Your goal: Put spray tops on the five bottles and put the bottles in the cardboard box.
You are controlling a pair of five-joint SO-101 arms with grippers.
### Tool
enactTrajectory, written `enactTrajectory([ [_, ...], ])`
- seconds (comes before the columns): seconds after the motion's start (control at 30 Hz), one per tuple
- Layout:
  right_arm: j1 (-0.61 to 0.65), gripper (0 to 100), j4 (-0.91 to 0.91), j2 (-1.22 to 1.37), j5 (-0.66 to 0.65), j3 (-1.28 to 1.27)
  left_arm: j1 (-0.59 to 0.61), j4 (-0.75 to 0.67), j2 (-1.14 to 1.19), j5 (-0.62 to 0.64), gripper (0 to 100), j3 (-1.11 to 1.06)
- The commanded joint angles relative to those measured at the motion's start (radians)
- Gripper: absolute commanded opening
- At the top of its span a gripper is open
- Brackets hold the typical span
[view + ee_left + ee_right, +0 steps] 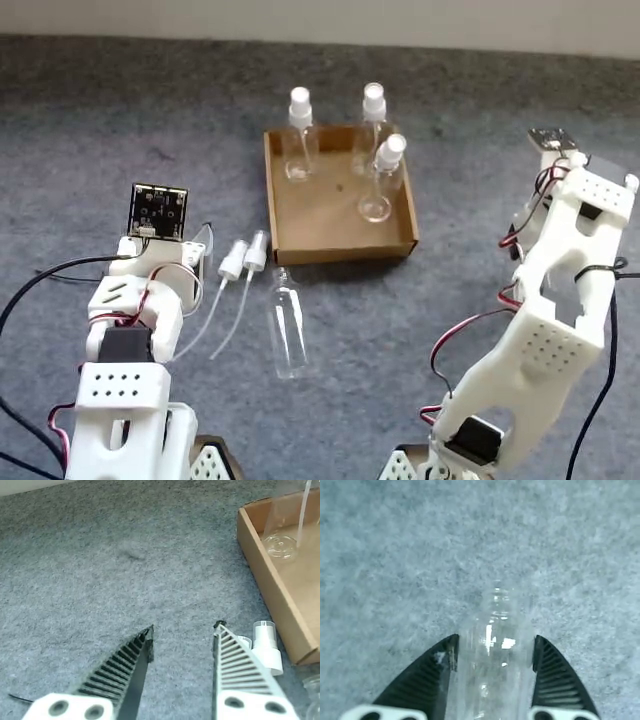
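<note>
The cardboard box [335,235] sits mid-table with three capped clear bottles [300,140] [371,125] [380,180] standing in it. One uncapped clear bottle [287,328] lies on the carpet in front of the box. Two white spray tops [232,262] [256,250] with long tubes lie to its left. My left gripper [200,250] [182,630] hovers open just left of those tops, and one spray top [267,647] lies beside a fingertip. My right gripper [495,642] [555,142] is far right, shut on another uncapped clear bottle [495,680] over bare carpet.
Grey carpet covers the whole table. The box's near corner [280,615] and a bottle base [280,545] lie past my left gripper. Cables trail by the left arm's base [40,275]. Open carpet lies between the box and the right arm.
</note>
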State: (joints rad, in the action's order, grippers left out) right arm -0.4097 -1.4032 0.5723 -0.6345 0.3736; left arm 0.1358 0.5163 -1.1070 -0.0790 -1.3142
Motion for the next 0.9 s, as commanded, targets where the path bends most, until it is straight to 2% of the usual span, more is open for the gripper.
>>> enactTrajectory([
  [0.0, 0.01, 14.2, -0.016, 0.024, -0.014, 0.042, -0.005, -0.021, -0.01, -0.006, 19, 0.007],
  [0.3, 0.008, 18.8, -0.018, 0.062, -0.009, 0.05, -0.005, -0.021, -0.01, -0.006, 19, 0.007],
  [0.57, 0.01, 18.4, -0.018, 0.062, -0.014, 0.05, -0.005, -0.021, -0.01, -0.006, 19, 0.007],
  [0.63, 0.01, 14.6, -0.018, 0.062, -0.014, 0.05, -0.005, -0.021, -0.01, -0.006, 19, 0.007],
  [0.77, 0.01, 0.5, -0.018, 0.059, -0.014, 0.053, -0.005, -0.021, -0.01, -0.006, 19, 0.007],
  [0.87, 0.008, 0.5, -0.019, 0.048, -0.014, 0.064, -0.005, -0.021, -0.01, -0.006, 19, 0.007],
])
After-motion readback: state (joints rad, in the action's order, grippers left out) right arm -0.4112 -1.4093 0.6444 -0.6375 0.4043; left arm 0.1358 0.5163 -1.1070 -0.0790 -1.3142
